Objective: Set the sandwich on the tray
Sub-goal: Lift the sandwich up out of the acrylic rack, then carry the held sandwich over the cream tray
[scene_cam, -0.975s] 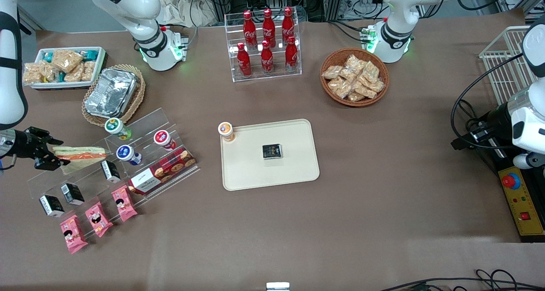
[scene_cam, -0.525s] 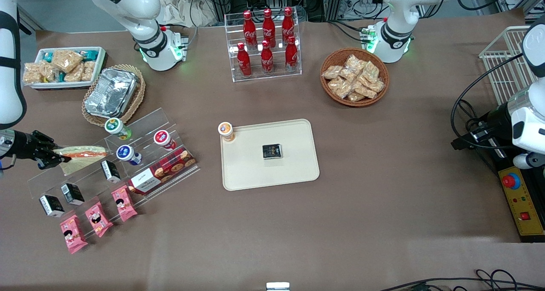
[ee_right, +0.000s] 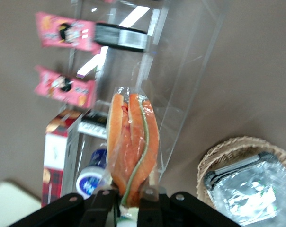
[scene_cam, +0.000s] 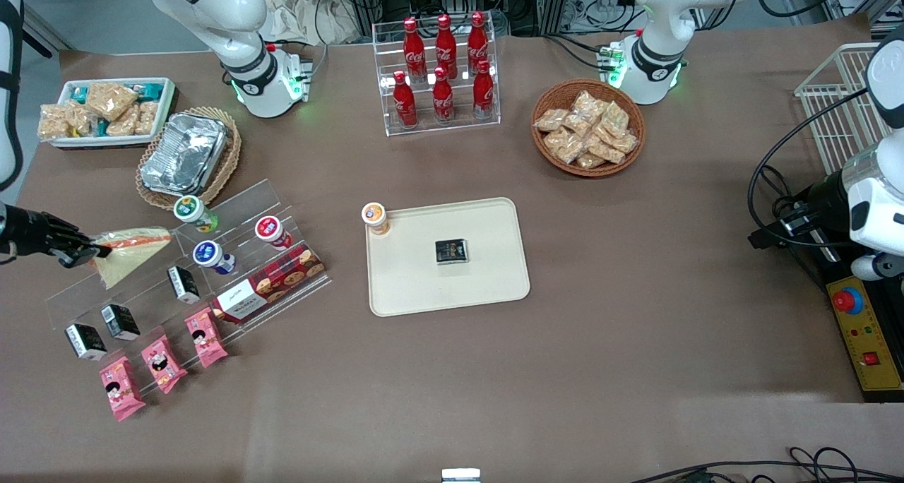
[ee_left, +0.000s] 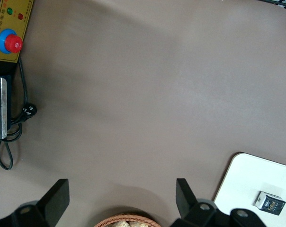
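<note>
Hand [scene_cam: 83, 251] at far left edge of front view, mid-height, pinched on the end of the sandwich [scene_cam: 134, 250]. Wrist view confirms: fingers [ee_right: 104, 201] clamp the wrapped wedge at its base, filling layers edge-on. Grip at the end likely chosen so the wedge clears the clear acrylic step rack [scene_cam: 191, 257] it sits over. Tray [scene_cam: 487, 285] lies centre frame on the tabletop, well apart from the sandwich. A small dark packet [scene_cam: 452, 251] sits mid-tray; an orange-capped cup [scene_cam: 374, 217] at its upper-left corner. Bare tray remains around both, so room to set down looks ample.
</note>
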